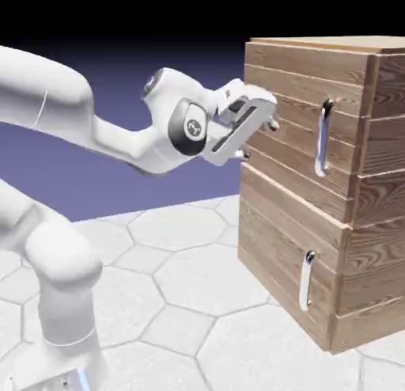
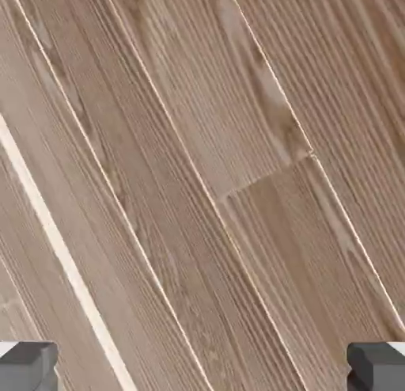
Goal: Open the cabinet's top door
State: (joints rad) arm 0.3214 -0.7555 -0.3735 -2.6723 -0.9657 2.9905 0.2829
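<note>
White two-finger gripper (image 1: 259,136) spread wide, holding nothing, tips right at the brown plank cabinet's (image 1: 316,263) upper door panel (image 1: 293,136). Vertical silver bar handle (image 1: 323,138) sits beyond the fingers, apart. Hand view: planks only.

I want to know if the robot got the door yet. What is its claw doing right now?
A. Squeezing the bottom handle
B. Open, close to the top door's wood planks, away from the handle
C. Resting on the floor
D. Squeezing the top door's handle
B. The claw is open near the left part of the top door, and the silver handle sits apart to the right; the hand view shows only wood between the fingertips.
</note>
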